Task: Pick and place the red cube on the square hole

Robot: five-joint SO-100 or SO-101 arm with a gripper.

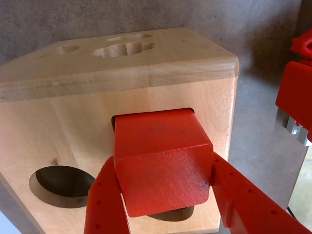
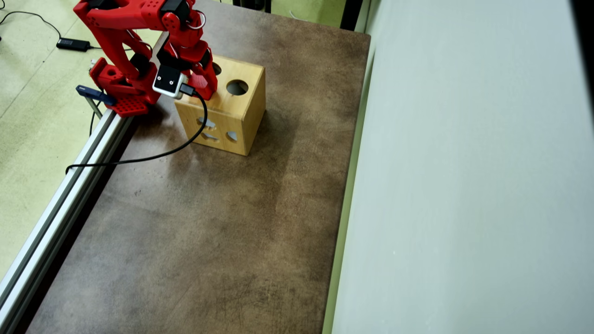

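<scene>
Brown tabletop below; gripper jaws clamp the red cube, its far end entering the square hole for alignment.

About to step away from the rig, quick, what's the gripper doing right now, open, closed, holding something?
Gripper: closed on the red cube, which sits at the mouth of the square hole in the wooden box.

The wrist view looks close down onto the wooden box; the overhead view shares it from afar.
</scene>
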